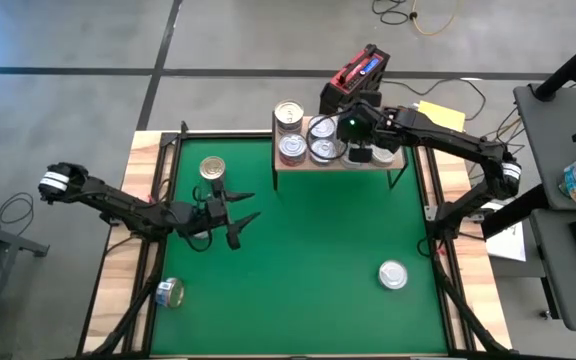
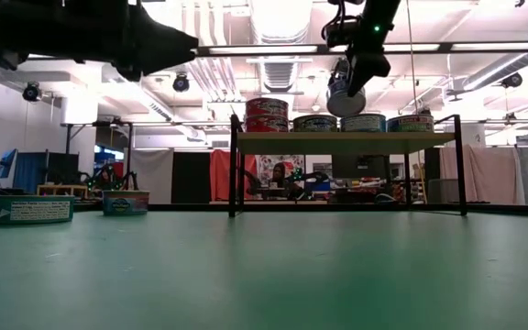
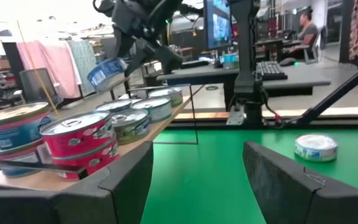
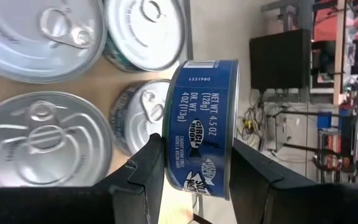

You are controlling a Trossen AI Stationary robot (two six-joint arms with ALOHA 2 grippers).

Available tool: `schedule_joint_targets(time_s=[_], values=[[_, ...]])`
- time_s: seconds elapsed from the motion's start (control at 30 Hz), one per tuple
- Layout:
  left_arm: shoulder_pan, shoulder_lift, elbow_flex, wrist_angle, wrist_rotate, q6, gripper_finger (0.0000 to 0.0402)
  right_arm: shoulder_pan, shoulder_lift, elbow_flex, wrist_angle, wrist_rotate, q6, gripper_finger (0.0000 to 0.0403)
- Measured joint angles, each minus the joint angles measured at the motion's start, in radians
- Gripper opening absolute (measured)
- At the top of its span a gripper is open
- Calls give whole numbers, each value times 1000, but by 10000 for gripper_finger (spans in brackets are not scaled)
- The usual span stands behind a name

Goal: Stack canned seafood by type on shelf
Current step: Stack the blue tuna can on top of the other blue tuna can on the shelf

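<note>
A blue-labelled tin [image 4: 201, 127], tilted on edge, is pinched by the right hand [image 1: 360, 140] above the shelf [image 1: 340, 162] crowded with silver-topped tins [image 1: 293, 148]. The left hand [image 1: 236, 214] hangs spread over the worktop [image 1: 308, 260].

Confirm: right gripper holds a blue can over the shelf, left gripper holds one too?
Not quite. The left gripper is open and empty over the mat, as the left wrist view shows. The right gripper does hold the blue can over the shelf.
</note>
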Motion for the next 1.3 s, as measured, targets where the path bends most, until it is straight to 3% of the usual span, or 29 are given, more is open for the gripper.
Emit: schedule_joint_targets(time_s=[0.57,1.3], values=[[-1,17,0,-30,-49,-1,233,0,1,-1,-79,-27,131,130],[0,18,0,-27,-49,-1,233,-1,8,-50,-18,-14,113,130]])
